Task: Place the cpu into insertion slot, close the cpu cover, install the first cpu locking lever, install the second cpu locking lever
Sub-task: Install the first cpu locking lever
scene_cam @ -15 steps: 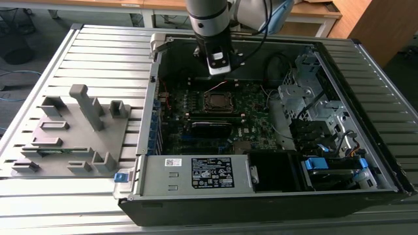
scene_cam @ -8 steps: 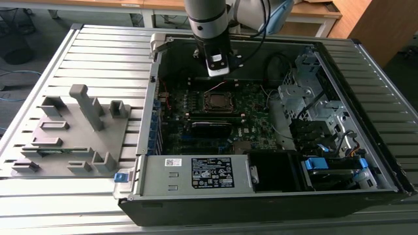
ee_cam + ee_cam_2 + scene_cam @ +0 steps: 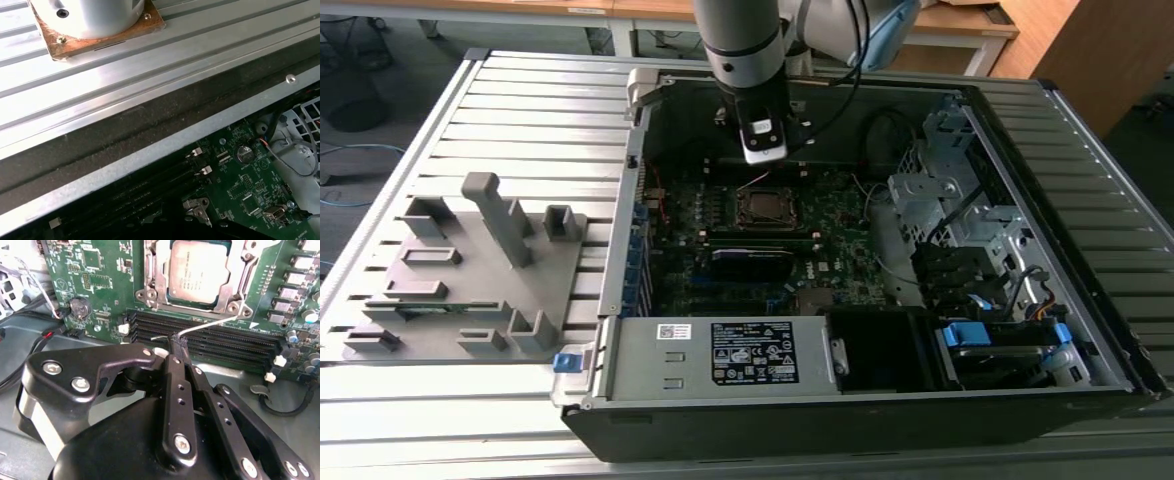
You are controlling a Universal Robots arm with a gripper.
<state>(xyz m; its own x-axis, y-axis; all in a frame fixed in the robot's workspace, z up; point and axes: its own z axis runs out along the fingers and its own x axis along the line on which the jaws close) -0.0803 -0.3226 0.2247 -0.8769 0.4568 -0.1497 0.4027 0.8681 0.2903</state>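
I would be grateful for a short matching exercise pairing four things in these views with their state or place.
Things:
1. cpu
2. cpu cover
3. tool
4. locking lever

States:
A. thin wire rod held at its end over the memory slots
B. shut on the end of the lever
C. seated in the socket, metal top showing
D. frame lying down around the chip

Pairs: 1-C, 2-D, 3-B, 4-A
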